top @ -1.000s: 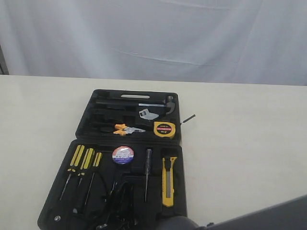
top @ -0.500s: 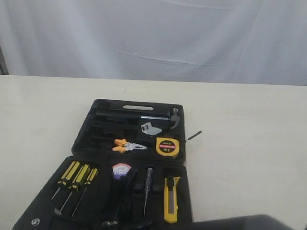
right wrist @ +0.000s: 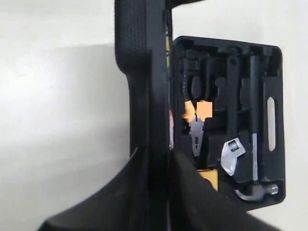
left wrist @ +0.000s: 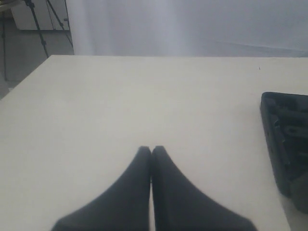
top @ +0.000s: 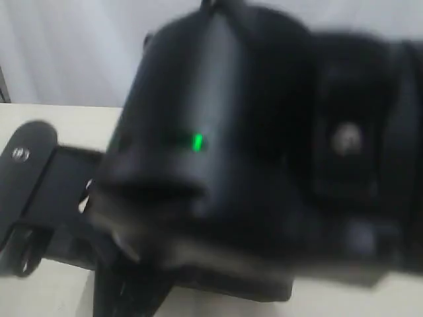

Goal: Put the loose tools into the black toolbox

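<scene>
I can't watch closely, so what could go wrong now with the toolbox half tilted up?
The right end effector grips the raised toolbox half only by its edge; it could slip and slam onto the pliers in the flat half. A dark blurred shape fills the exterior view, so a slip might go unseen there.

My claw (left wrist: 151,149), fingertips pressed together, hangs over the cream tabletop (left wrist: 120,96); the black toolbox (left wrist: 286,139) lies well apart from it.

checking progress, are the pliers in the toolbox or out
In. The pliers lie in a moulded slot of the toolbox, next to the wrench.
</scene>
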Motion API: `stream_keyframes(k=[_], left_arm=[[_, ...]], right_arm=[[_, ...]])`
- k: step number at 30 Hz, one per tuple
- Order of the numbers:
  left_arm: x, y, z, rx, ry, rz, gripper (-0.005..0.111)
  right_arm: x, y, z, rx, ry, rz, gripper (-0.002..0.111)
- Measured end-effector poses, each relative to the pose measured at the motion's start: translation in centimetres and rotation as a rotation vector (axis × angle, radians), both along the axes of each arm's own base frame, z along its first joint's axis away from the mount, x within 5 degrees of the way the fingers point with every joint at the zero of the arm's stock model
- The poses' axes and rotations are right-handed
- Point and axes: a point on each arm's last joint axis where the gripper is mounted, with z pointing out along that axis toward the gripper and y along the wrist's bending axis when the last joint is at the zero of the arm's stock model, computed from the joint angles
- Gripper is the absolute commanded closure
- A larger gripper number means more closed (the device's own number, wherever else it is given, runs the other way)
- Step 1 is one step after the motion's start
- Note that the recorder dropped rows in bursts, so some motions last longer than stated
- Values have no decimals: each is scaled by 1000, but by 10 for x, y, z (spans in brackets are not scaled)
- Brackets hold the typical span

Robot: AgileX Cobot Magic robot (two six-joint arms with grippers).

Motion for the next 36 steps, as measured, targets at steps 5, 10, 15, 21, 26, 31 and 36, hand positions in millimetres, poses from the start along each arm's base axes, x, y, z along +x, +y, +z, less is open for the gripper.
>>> stream_keyframes(k=[5, 10, 15, 21, 26, 31, 36], left_arm=[[0, 0, 0, 0, 0, 0, 107], [0, 0, 0, 0, 0, 0, 107], [0, 0, 0, 0, 0, 0, 107], [0, 0, 0, 0, 0, 0, 107], [0, 0, 0, 0, 0, 0, 107], [0, 0, 0, 0, 0, 0, 107], [0, 0, 0, 0, 0, 0, 107]], right_arm=[[31, -28, 26, 73, 33, -21, 109], [68, -71, 38, 192, 72, -118, 109], [128, -138, 6, 340, 174, -217, 109], [189, -208, -69, 385, 207, -337, 109], [208, -234, -146, 368, 347, -417, 109], [214, -235, -179, 376, 396, -438, 109], [215, -235, -183, 379, 397, -443, 109]])
